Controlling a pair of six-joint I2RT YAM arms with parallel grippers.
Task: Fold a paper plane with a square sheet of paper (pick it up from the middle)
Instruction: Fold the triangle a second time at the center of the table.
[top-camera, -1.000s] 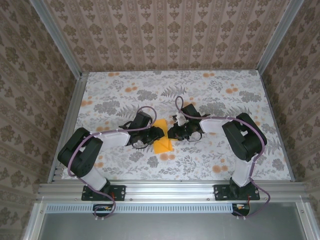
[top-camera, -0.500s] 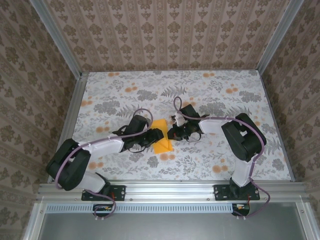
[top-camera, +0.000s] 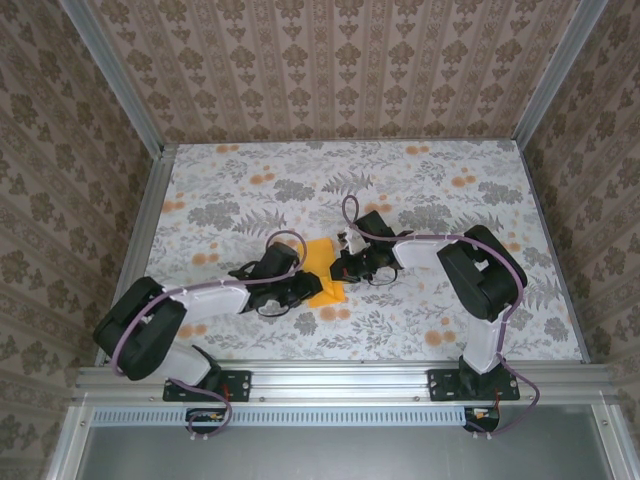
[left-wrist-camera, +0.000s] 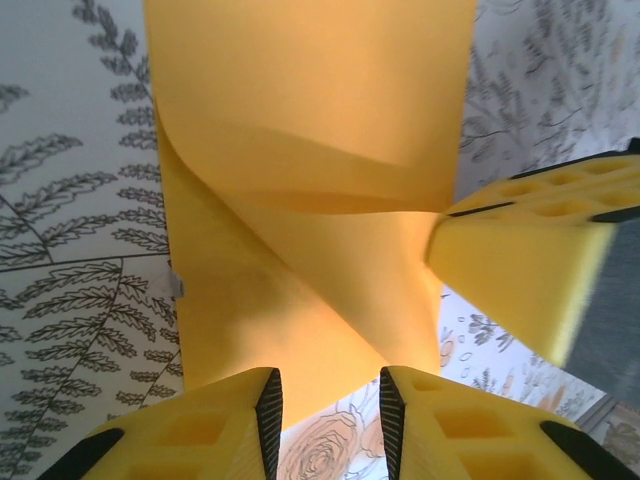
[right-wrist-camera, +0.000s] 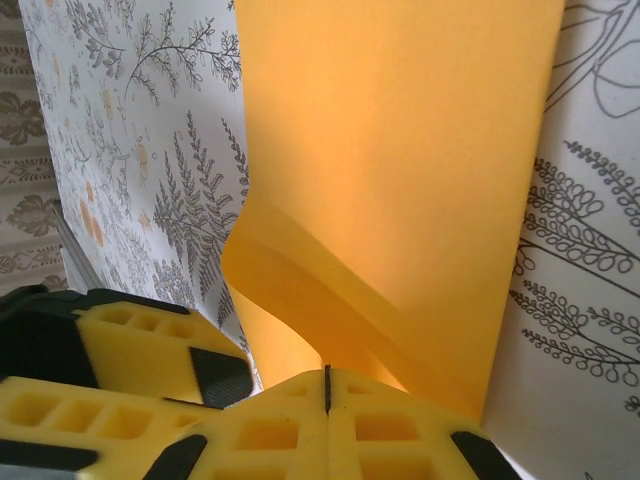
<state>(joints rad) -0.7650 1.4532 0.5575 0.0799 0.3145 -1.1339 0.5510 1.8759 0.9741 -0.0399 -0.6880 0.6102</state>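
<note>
The square sheet of paper (top-camera: 322, 270) is bright orange-yellow and lies mid-table, partly folded, with one flap curling up off the cloth (left-wrist-camera: 300, 150) (right-wrist-camera: 420, 150). My right gripper (top-camera: 339, 267) is at its right side, jaws pressed together (right-wrist-camera: 327, 385) on the edge of the lifted flap. My left gripper (top-camera: 308, 286) is at the sheet's near left corner. Its fingers stand apart (left-wrist-camera: 330, 410), with the paper's edge just ahead of the gap and floral cloth showing between them. A right finger (left-wrist-camera: 530, 270) shows in the left wrist view.
A floral tablecloth (top-camera: 420, 180) covers the table, with patterned walls and aluminium posts on three sides. Both arms reach inward and their grippers are close together over the sheet. A left finger (right-wrist-camera: 120, 350) shows beside the right gripper's jaws.
The left arm has stretched lower, its elbow dropping left, and its gripper slid toward the sheet's near corner. The right gripper shifted slightly left, and its jaws closed.
</note>
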